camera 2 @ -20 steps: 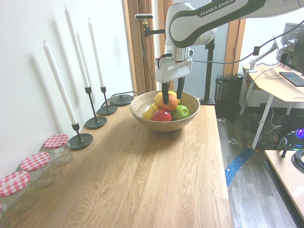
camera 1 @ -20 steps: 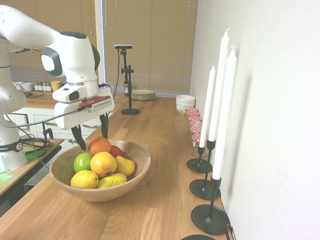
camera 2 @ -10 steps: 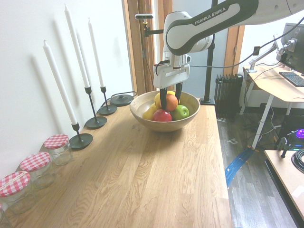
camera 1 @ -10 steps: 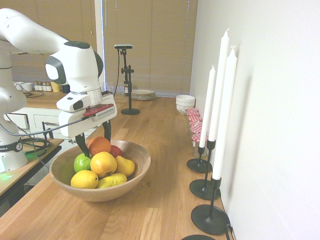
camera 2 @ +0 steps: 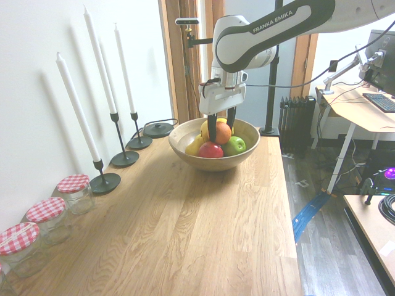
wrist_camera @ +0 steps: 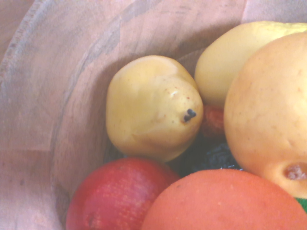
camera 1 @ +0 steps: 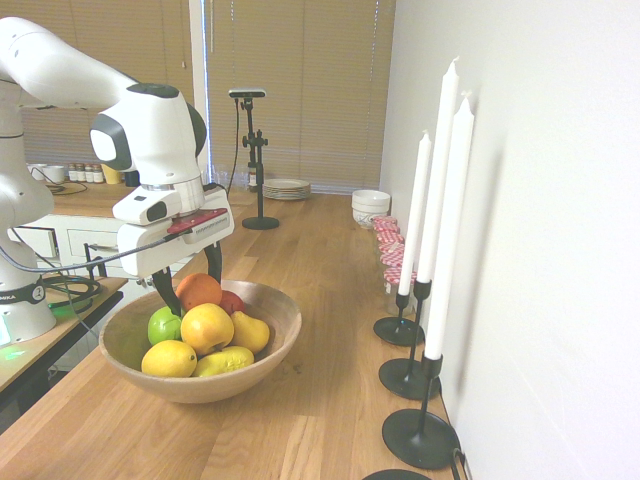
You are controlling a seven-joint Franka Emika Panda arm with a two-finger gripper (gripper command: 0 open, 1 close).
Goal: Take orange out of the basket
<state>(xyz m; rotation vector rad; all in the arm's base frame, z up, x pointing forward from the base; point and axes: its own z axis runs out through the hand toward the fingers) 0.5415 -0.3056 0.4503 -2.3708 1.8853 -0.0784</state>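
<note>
**Home kitchen/dining room, with a desk area beside it**

Long wooden countertop (camera 1: pixel 330 300) along a white wall. On it: fruit bowl (camera 1: pixel 270 345), tall white candles (camera 1: pixel 440 190) in black holders, red-checked-lid jars (camera 2: pixel 46 213), stacked plates (camera 1: pixel 287 188) and bowls (camera 1: pixel 371 204). Wooden blinds (camera 1: pixel 300 80) over the windows. Radiator (camera 2: pixel 296 120) and computer desk (camera 2: pixel 364 114) to one side.

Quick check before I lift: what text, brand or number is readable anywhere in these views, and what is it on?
"FRANKA EMIKA" on the white arm link above the basket, second exterior view.
A small dark mark on the arm's base in the first exterior view: too small to read.
The red strip on the end effector body: no legible print.
Orange, other fruit, candles and red-checked jars: no labels visible.
</note>
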